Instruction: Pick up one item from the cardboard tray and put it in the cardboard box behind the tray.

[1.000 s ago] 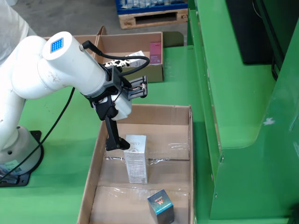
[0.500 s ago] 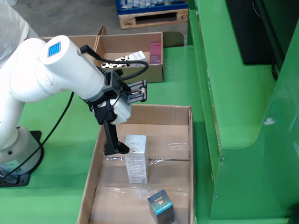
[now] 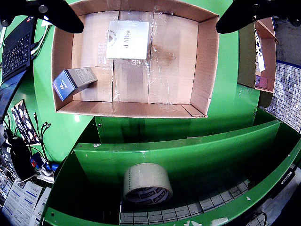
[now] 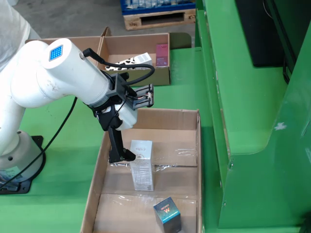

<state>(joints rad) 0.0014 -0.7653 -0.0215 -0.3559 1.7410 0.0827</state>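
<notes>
The cardboard tray (image 3: pixel 206 70) (image 4: pixel 197 145) holds two items. A white upright carton marked d'Alba (image 3: pixel 128 39) (image 4: pixel 141 165) stands near the tray's middle. A small dark blue box (image 3: pixel 74 83) (image 4: pixel 167 215) sits at the tray's near end in the fixed view. My gripper (image 3: pixel 150 19) (image 4: pixel 124 145) is open and holds nothing. Its dark fingers (image 3: pixel 63 16) spread wide at the top corners of the wrist view, with the white carton between and below them. In the fixed view one finger (image 4: pixel 118 145) reaches down beside the carton's top left corner. The cardboard box (image 4: pixel 138 48) (image 3: pixel 263 52) lies behind the tray.
The back box holds a pink packet (image 4: pixel 162 54) and a spotted packet (image 4: pixel 127 62). A green metal bench wall (image 4: pixel 218 97) runs along the tray's right side. A roll of tape (image 3: pixel 147 183) lies in the green trough. A laptop (image 3: pixel 16 44) sits at the wrist view's left edge.
The gripper has dropped a little and shifted slightly left, toward the tray's left wall, beside the white carton. The items have not moved.
</notes>
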